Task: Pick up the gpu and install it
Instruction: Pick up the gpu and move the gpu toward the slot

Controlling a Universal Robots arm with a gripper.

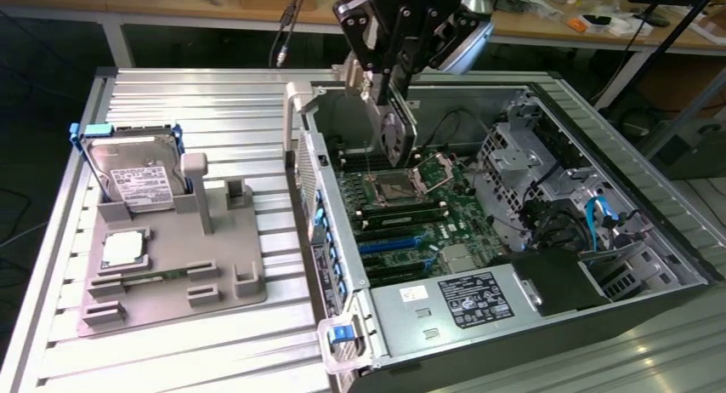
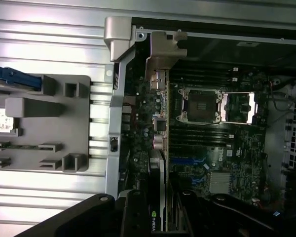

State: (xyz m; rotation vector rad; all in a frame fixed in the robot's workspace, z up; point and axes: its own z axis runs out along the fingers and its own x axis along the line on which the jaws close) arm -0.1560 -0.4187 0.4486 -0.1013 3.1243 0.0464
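The gpu (image 1: 396, 136) hangs on edge from my gripper (image 1: 387, 80), a dark slim card with a silvery metal end. It is over the rear part of the open computer case (image 1: 340, 342), well above the motherboard (image 1: 437, 219) and near the processor socket (image 1: 405, 185). In the wrist view the gpu (image 2: 158, 148) appears as a thin strip running away from my gripper (image 2: 160, 219), its metal bracket (image 2: 165, 49) at the far end by the case wall. The fingers (image 2: 134, 212) press on both sides of the card. The card does not touch the board.
A grey holder (image 1: 170, 274) on the slatted table at the exterior view's left carries a hard drive (image 1: 133, 179) with a blue frame and a square silver chip (image 1: 122, 249). Inside the case are blue slots (image 1: 397, 242), a power supply (image 1: 465, 298) and drive cages (image 1: 533, 163).
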